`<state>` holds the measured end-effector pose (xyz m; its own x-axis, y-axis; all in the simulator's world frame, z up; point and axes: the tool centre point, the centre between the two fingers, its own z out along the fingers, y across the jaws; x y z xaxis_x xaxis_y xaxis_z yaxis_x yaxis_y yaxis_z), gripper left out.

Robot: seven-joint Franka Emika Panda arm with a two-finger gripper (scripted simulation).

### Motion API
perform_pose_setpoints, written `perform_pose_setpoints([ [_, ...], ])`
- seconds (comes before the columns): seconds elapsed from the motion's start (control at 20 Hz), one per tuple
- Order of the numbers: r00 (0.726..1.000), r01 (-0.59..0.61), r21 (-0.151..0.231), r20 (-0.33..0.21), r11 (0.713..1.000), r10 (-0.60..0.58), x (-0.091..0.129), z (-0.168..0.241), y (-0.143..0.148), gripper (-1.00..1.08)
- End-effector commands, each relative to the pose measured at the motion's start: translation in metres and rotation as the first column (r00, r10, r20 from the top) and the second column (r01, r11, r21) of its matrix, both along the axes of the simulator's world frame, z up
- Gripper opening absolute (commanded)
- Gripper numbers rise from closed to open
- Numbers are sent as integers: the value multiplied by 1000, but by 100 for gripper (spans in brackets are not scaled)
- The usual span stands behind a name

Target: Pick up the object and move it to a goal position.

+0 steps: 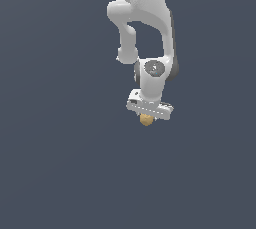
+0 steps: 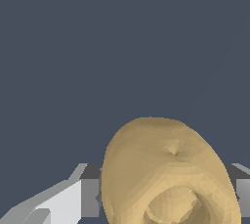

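Observation:
The object [image 1: 146, 120] is a small lumpy tan-yellow blob. In the exterior view it shows just below the white hand of my arm, near the middle of the picture. My gripper [image 1: 148, 118] points down over it and its fingers are hidden behind the hand. In the wrist view the object [image 2: 168, 174] is very close and fills the space between the two grey fingers [image 2: 90, 196], which press against its sides. A dimple and a round hollow show on its surface. I cannot tell whether it rests on the surface or hangs above it.
A plain dark grey-blue surface [image 1: 60, 163] surrounds the arm in both views. No other objects show.

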<state>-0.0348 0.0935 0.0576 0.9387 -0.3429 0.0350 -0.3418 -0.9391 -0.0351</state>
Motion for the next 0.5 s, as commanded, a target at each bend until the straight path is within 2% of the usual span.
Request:
perform_pose_setpoints([
  [0.0, 1000, -16, 9, 22, 1000, 16, 5, 9, -6, -100],
  [0.45, 987, -102, 49, 130, 994, 95, 30, 50, -36, -100],
])
